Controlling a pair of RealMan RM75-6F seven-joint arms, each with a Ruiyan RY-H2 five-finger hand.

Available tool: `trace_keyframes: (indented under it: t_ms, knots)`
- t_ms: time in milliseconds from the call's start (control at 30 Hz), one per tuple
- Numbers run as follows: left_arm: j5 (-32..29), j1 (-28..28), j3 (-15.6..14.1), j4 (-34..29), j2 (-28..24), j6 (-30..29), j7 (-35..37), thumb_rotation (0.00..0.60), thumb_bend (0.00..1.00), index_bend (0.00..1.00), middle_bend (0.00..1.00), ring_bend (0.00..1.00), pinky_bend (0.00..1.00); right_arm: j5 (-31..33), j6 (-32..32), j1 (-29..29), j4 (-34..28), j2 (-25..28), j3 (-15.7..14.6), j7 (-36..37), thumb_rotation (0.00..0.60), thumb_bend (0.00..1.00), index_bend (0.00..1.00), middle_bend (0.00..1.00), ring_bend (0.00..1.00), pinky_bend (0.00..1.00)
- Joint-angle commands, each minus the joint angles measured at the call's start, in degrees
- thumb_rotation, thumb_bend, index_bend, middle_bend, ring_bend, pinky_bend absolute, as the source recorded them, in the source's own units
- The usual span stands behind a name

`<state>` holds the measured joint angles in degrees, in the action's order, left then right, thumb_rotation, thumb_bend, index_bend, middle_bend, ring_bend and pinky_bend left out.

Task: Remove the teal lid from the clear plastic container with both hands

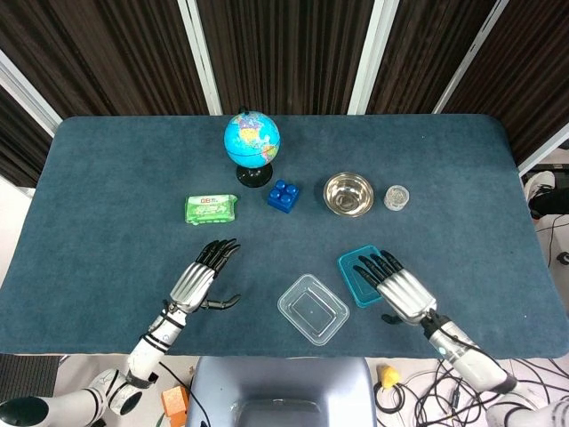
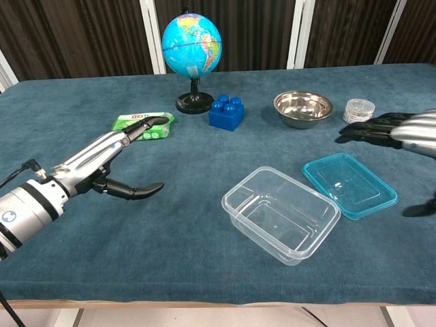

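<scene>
Teal lid point(image 2: 349, 184) lies flat on counter point(image 1: 107, 178), off and just beside clear plastic container point(image 2: 281, 213), under right hand point(image 1: 402, 286) fingertips. Right hand spread, empty; left hand point(image 1: 197, 280) spread, empty, well apart from container. Removal looks done; next: pull both hands clear.

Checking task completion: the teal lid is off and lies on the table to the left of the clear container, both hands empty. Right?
Not quite. The teal lid lies to the right of the clear container, as the chest view shows. The rest holds.
</scene>
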<state>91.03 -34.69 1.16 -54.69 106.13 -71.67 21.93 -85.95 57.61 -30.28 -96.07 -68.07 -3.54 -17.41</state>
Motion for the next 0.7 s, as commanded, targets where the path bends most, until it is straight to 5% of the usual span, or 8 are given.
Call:
trace_keyframes:
  t_ms: [33,167,300,467,700]
  knots:
    - [0.2,0.8,-0.6,-3.6,-3.0,-0.6,-2.1,0.430,0.26,0.00,0.00,0.00,0.00,1.7,3.3,3.0,-7.5,8.2,-1.3,-4.3,0.600,0.00,0.00,0.00,0.00,0.00]
    - [0.2,3.5,-2.1,-12.6,-12.4,-2.2,-10.6,0.435,0.26,0.00,0.00,0.00,0.00,-4.6,21.9,12.9,-8.0,12.2,-2.7,-6.5,0.600,0.00,0.00,0.00,0.00,0.00]
    - [-3.1,8.0,-5.0,-24.8,-24.1,-2.3,-20.1,0.435,0.26,0.00,0.00,0.00,0.00,-1.9,33.6,22.4,-5.9,16.2,-4.0,-1.4,0.600,0.00,0.00,0.00,0.00,0.00]
    - [-2.8,14.6,-9.3,-31.4,-32.0,-7.6,-22.2,0.552,0.27,0.00,0.00,0.00,0.00,6.6,37.8,30.0,1.7,16.6,-3.1,11.2,0.600,0.00,0.00,0.00,0.00,0.00]
    - [-2.1,22.3,-11.2,-26.5,-30.6,-15.3,-24.6,0.600,0.30,0.00,0.00,0.00,0.01,11.4,38.9,34.4,7.8,15.0,-0.6,20.5,0.600,0.00,0.00,0.00,0.00,0.00]
